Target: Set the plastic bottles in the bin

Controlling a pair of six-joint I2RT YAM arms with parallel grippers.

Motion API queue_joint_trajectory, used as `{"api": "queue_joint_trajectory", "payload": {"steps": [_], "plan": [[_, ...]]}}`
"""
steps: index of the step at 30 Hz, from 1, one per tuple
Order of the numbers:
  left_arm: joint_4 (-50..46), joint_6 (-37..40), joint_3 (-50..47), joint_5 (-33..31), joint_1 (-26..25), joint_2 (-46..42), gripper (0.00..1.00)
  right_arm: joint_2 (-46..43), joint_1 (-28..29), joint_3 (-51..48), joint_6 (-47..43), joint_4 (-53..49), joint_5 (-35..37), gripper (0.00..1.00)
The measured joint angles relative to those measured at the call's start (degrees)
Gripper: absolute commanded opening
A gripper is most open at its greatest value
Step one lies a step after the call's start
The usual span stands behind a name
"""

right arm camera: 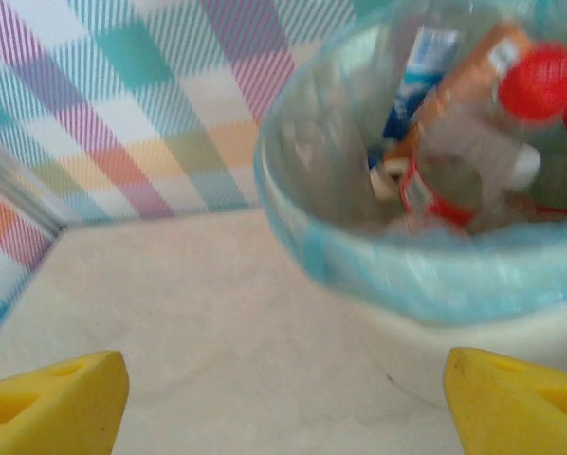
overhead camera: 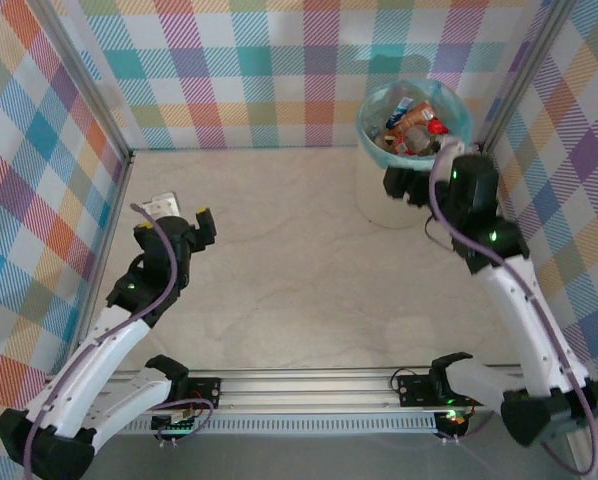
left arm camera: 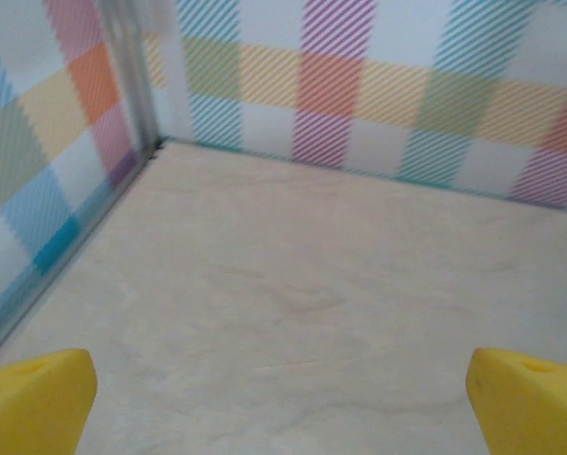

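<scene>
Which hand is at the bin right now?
The right hand, open beside the bin; the left hand is across the table by the left wall.

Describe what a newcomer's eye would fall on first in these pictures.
The round white bin with its teal plastic bag, at the far right, holds crushed clear plastic bottles with red caps. Pastel checked walls ring the pale table. The right gripper hangs open beside the bin.
</scene>
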Motion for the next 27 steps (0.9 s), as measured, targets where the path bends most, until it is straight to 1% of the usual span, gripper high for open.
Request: {"api": "queue_joint_trajectory", "payload": {"steps": [4,8,10,12,14,15,17,20,21,24,26,27], "plan": [[6.71,-0.07,-7.15,-0.46,3.48,5.64,1.0,-6.67,0.0,-17.27,-5.25,5.05,0.42,0.94],[16.22,0.26,-14.69,-0.63,5.2,12.09,1.0,-8.0,-0.02,-31.21,-8.85,12.61,5.05,0.95],[20.46,0.76,-17.14,-0.42,5.84,14.51,1.0,-6.21,-0.09,-36.74,-10.88,18.23,7.93,0.95],[25.2,1.6,-18.93,0.24,6.97,17.42,1.0,-1.77,-0.48,-41.16,-12.74,25.51,10.05,0.95],[30.03,3.17,-19.63,2.29,8.87,21.53,1.0,4.59,-1.77,-44.54,-14.01,34.23,10.29,0.95],[32.04,3.98,-19.76,3.32,9.62,23.02,1.0,6.58,-2.25,-45.46,-14.23,36.87,10.14,0.95],[36.28,5.99,-20.09,6.29,11.21,26.99,1.0,12.48,-3.89,-47.87,-14.36,45.57,8.41,0.95],[42.8,9.11,-20.59,14.19,13.84,31.08,1.0,16.63,-6.36,-47.36,-14.14,49.4,5.01,0.93],[45.07,9.77,-20.94,16.52,14.88,31.87,1.0,17.05,-7.54,-46.97,-13.88,50.18,3.21,0.93],[55.69,10.05,-22.86,22.34,18.62,36.85,1.0,17.07,-14.21,-46.31,-11.61,54.29,-4.31,0.93],[57.92,10.08,-23.91,24.87,19.89,39.45,1.0,16.85,-18.01,-46.45,-10.84,56.89,-8.55,0.92],[58.38,10.14,-24.26,25.81,20.15,39.91,1.0,16.59,-18.99,-46.73,-11.02,57.96,-9.55,0.93]]}}
